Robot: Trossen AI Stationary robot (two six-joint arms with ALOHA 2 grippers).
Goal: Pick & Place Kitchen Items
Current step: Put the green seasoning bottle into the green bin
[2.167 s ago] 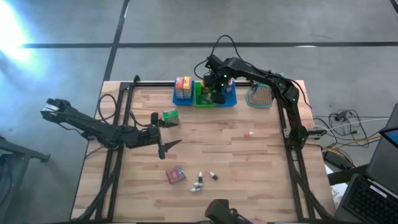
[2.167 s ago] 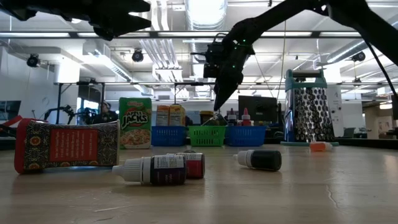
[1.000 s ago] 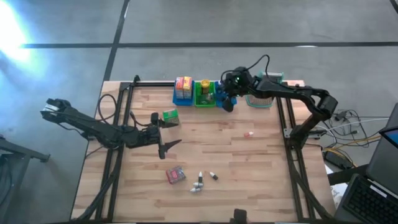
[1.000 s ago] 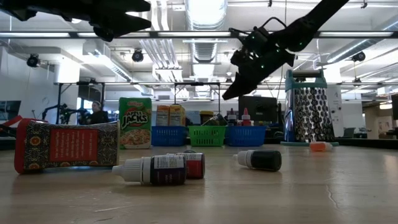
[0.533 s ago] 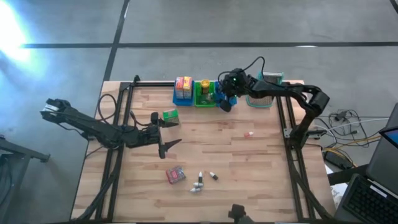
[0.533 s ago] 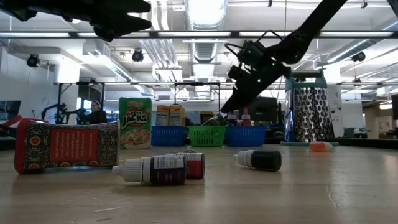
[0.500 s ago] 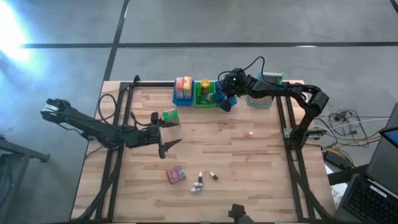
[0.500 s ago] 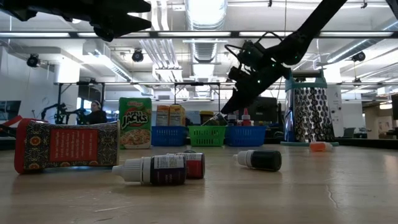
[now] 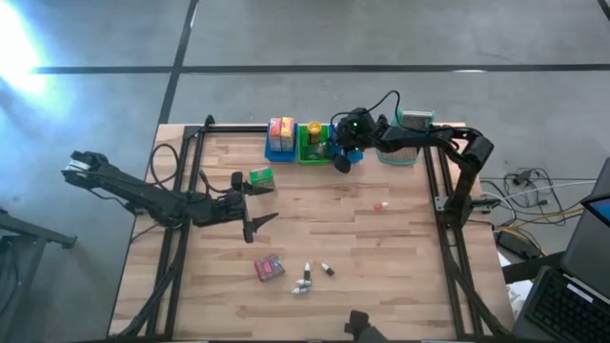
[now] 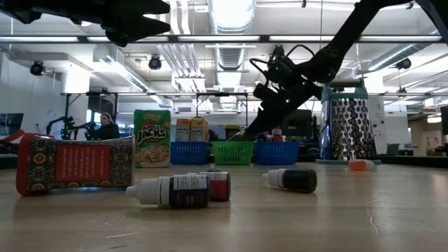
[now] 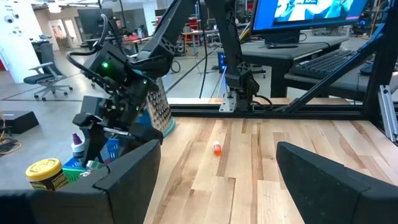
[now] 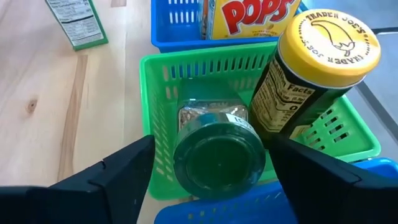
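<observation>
My right gripper (image 9: 341, 160) hangs open over the green bin (image 12: 146, 106) at the table's far edge. Below its fingers a green-lidded jar (image 12: 219, 152) lies on its side in that bin, beside an upright yellow-lidded jar (image 12: 317, 68). The blue bin (image 12: 168, 25) to its left holds yellow-red boxes (image 12: 249, 15). On the table lie a green box (image 9: 260, 178), a red packet (image 9: 270, 268), small bottles (image 9: 305, 279) and a small orange item (image 9: 381, 204). My left gripper (image 9: 253, 200) waits open above the table's left middle.
The metal grater (image 9: 400, 143) stands at the far right, next to a second blue bin (image 9: 351, 145) holding bottles. In the low view the red packet (image 10: 73, 164) and bottles (image 10: 171, 190) lie near the front edge. Bare wood spans the table's middle.
My right gripper has sunk from well above the bins down toward the green bin, while its arm has drawn in. Its fingers stay open. The left arm and the items on the table have kept still.
</observation>
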